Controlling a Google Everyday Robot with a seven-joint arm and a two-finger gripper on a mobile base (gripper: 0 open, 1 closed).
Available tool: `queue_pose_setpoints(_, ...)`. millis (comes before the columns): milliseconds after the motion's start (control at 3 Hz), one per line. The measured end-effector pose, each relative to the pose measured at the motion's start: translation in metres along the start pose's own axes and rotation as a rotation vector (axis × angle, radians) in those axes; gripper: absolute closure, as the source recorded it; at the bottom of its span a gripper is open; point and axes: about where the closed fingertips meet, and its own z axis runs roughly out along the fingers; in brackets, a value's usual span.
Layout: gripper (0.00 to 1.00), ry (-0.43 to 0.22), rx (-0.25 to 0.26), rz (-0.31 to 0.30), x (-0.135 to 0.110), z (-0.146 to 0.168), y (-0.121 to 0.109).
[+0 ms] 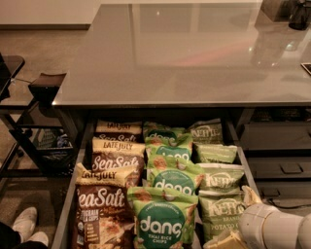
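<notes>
An open drawer [68, 214] under a grey table holds three columns of snack bags. Brown Late July sea salt bags [104, 211] fill the left column. Green Dang rice chip bags [163, 221] run down the middle. Pale green Kettle potato chip bags [221, 206] line the right. My gripper [245, 216] comes in from the bottom right corner on a white arm [277, 228]. It hangs over the front Kettle bag at the drawer's front right corner and hides part of that bag.
The glossy grey tabletop [184, 53] spreads above the drawer, with dark objects [286, 12] at its far right corner. Closed drawers [284, 168] sit to the right. A black chair frame [29, 121] stands to the left, and a person's white shoes [26, 226] show at bottom left.
</notes>
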Motion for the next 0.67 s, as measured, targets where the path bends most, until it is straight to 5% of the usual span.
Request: queue_pose_setpoints(667, 0.42, 0.026, 0.042, -0.037, 0.0059, 0.0136, 0.004)
